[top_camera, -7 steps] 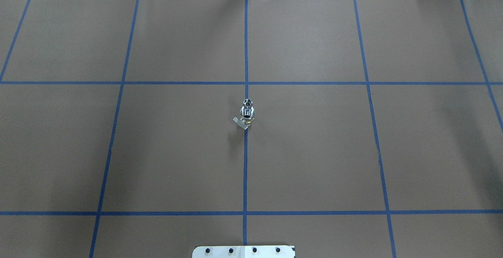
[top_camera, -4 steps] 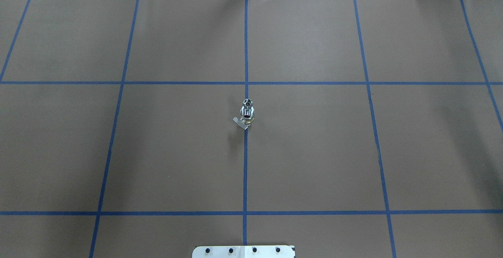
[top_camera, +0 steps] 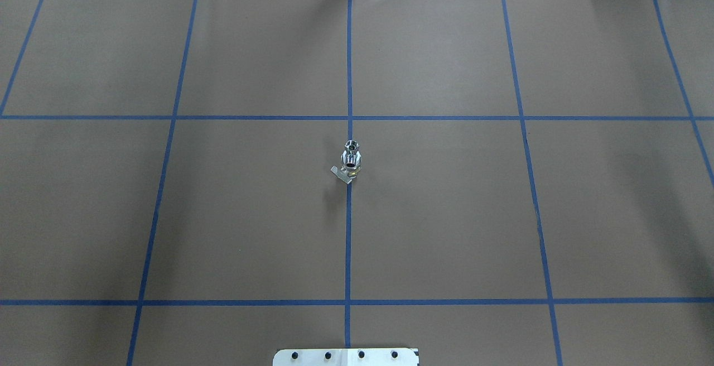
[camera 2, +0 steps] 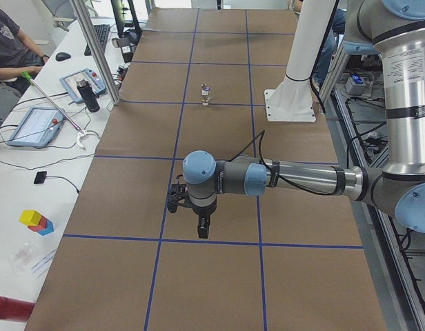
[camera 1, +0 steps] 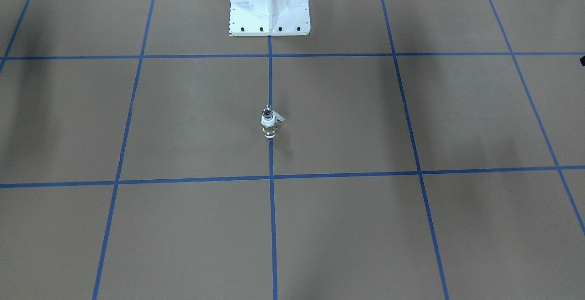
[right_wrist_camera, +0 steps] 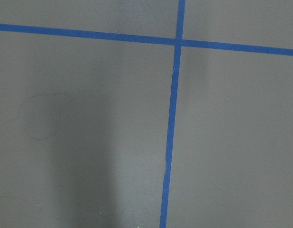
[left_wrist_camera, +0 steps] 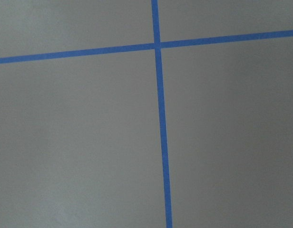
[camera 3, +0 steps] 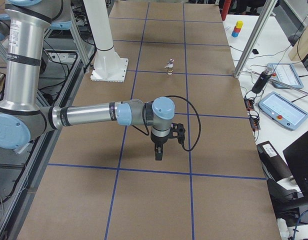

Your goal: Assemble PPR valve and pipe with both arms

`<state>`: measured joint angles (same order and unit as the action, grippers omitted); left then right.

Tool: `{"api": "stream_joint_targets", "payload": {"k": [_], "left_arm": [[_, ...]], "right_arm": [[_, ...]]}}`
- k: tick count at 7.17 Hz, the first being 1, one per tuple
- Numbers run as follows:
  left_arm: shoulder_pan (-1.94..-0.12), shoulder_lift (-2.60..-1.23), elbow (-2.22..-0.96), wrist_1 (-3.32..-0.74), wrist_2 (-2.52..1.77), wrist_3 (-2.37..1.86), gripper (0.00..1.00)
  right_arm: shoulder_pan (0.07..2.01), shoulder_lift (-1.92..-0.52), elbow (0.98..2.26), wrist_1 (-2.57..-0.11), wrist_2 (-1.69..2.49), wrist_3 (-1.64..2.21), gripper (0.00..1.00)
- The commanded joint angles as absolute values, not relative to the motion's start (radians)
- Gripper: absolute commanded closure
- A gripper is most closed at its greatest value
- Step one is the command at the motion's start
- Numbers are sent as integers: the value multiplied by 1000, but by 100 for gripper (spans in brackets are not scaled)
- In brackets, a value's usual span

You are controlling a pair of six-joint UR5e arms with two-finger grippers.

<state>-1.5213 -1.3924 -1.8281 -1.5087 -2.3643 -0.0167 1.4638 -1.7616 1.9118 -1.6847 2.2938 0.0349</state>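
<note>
Nearest in the view from the table's left end, the left gripper hangs fingers-down over the bare brown table with nothing visible in it. How wide its jaws stand I cannot tell from there, and its wrist camera shows only paper and crossing blue tape lines. The right gripper mirrors it at the other end: pointed down, seemingly empty, opening unreadable.

Beyond both, the PPR valve sits mid-table on the centre tape line, at 12 o'clock from the white pedestal base in the overhead view. It appears to stand upright, long axis vertical, with its grey lever jutting toward 7 o'clock. The pipe seems to sit on its top end, in line and touching. Whether it is fully seated is too small to tell.

From each gripper, in its own side view, the valve lies at roughly 12 o'clock, well apart, and neither arm looks clearly nearer. By the overhead clock the left would travel toward 3 o'clock, the right toward 9 — and a straight-down reach would likely meet the pipe's open end first
</note>
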Motion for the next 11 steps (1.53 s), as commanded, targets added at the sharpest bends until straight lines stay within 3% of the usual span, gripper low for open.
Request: {"api": "stream_joint_targets", "payload": {"k": [1, 11], "left_arm": [[-1529, -1390, -1833, -1508, -2372, -17, 0], [-1566, -1401, -1873, -1519, -2362, -14, 0]], "right_arm": [[1463, -1767, 1960, -1732, 2298, 37, 0], [1462, -1767, 1944, -1730, 2292, 43, 0]]}}
